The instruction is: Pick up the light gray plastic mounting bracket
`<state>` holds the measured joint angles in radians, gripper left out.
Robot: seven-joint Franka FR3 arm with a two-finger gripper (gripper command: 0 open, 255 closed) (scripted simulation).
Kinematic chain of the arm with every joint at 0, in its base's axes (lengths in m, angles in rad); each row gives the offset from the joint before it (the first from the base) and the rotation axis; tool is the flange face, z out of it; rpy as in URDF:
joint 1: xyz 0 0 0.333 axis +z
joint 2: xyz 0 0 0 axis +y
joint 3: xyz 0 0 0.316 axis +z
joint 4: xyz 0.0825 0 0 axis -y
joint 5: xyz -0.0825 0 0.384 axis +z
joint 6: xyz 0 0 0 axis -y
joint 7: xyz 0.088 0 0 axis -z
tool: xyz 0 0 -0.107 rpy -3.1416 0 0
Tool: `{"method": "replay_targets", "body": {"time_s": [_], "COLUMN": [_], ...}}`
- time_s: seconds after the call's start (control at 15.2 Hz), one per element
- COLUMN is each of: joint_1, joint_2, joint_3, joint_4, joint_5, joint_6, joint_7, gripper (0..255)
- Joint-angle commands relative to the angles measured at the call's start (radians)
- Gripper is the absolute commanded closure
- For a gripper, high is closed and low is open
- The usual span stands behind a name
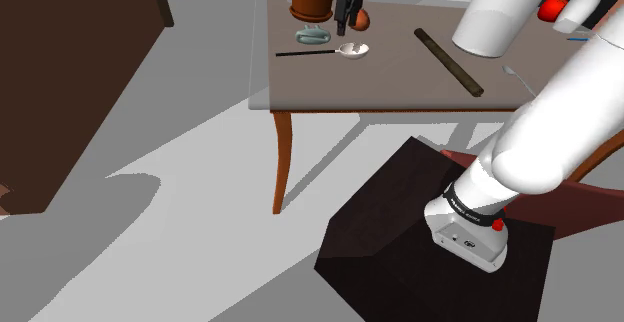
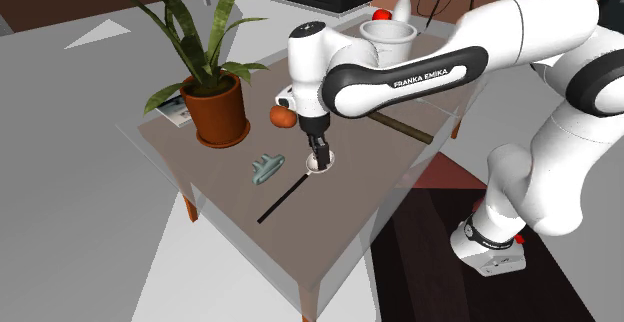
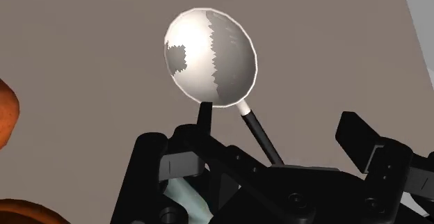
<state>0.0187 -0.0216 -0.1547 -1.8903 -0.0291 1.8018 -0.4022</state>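
Bracket (image 2: pixel 267 167) lies beside tool (image 2: pixel 320 164), apart, unheld.

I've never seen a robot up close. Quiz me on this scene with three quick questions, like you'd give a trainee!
1. True or false: the gripper is holding the grey bracket.
2. What is the gripper pointing down at? A) the orange ball B) the spoon's white bowl C) the white bucket
3. Fill in: the bracket lies between the spoon's black handle and the ____.

Key: 1 false, because the bracket lies apart from the open fingers; 2 B; 3 plant pot.
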Motion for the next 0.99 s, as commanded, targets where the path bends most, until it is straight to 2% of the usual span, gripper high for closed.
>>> {"method": "replay_targets", "body": {"time_s": [0.0, 0.4, 0.73, 0.92], "joint_1": [-0.002, -0.012, -0.027, -0.026], "joint_2": [0.073, 0.308, 0.522, 0.522], "joint_3": [-0.003, 0.003, 0.016, 0.017], "joint_4": [0.071, 0.343, 0.635, 0.594], "joint_5": [0.002, 0.014, 0.021, 0.021], "joint_6": [0.012, 0.003, -0.051, -0.010], "joint_7": [-0.037, -0.128, -0.191, -0.189], "gripper": [0, 0, 0, 0]}}
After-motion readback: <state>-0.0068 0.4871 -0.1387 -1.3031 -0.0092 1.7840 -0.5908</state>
